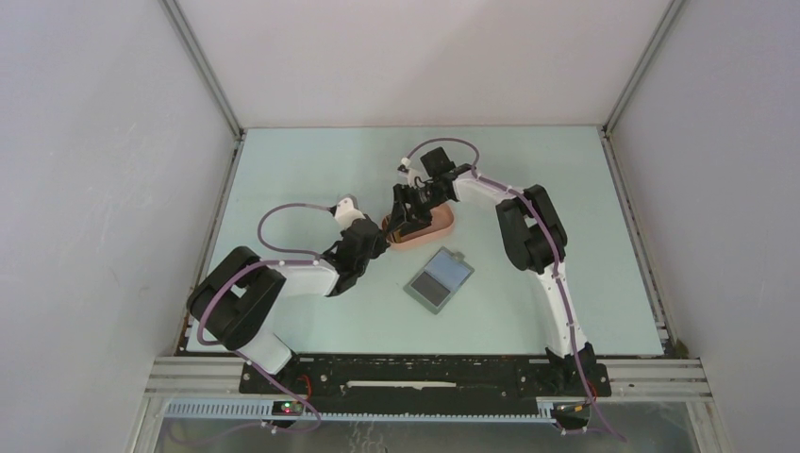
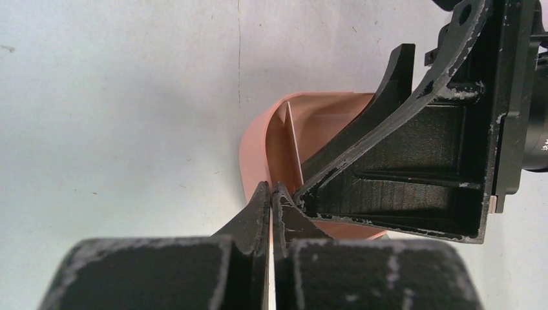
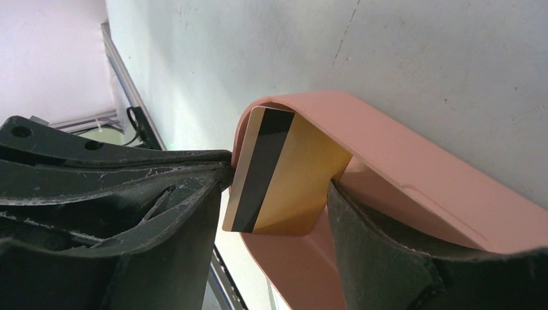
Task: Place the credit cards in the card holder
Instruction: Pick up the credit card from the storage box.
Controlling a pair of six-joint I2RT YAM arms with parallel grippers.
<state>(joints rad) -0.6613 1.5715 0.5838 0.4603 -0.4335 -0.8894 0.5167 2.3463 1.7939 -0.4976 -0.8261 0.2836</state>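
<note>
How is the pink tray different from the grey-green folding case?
The pink oblong tray has raised walls and a gold card tilted inside; the grey-green folding case lies flat and open, showing no card. Both grippers crowd the tray; the case sits alone. Both rest on the table.
</note>
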